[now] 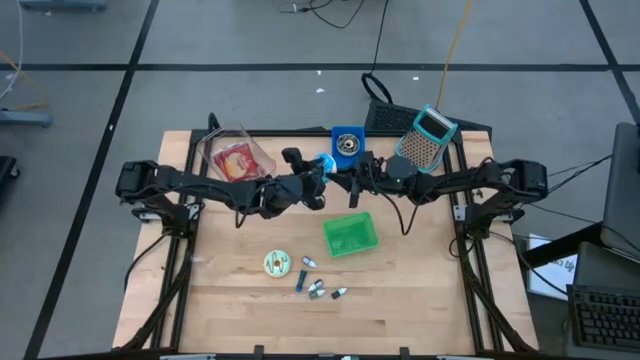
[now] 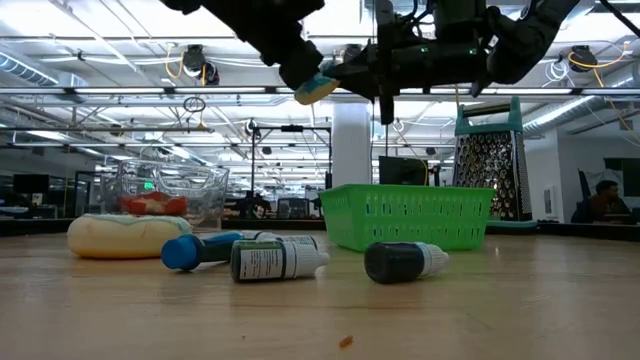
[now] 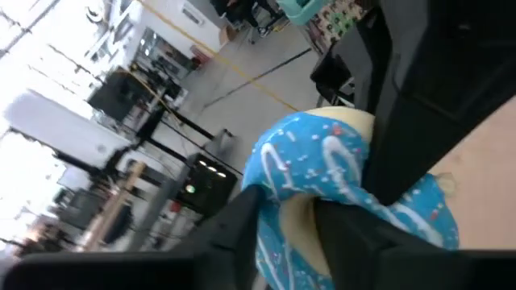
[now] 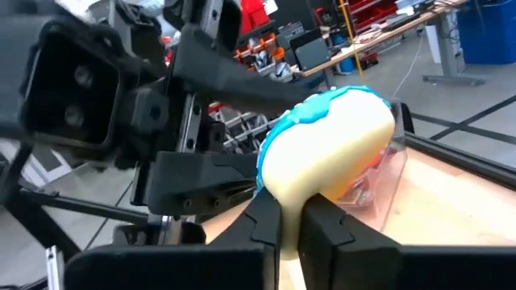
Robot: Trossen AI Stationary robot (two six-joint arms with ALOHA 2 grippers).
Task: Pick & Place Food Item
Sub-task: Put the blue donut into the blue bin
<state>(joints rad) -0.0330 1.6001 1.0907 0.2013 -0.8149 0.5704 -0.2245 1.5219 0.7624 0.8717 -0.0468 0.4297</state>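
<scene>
Mid-air above the table (image 1: 240,310), the blue-iced doughnut (image 1: 325,163) is passing between arms: the right gripper (image 1: 352,180) has its jaws clenched on it, the left gripper (image 1: 318,180) looks to be loosening, and next it should back clear before the basket (image 1: 350,235).

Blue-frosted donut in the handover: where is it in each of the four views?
High view: blue-frosted donut at centre, between both arms' tips, above the green plastic basket.
Low view: donut top centre, held in the air left of the basket.
Left wrist view: donut fills the centre.
Right wrist view: donut centre, its cream underside showing.
Shared landmark: the basket, seen only in the high and low views.
</scene>
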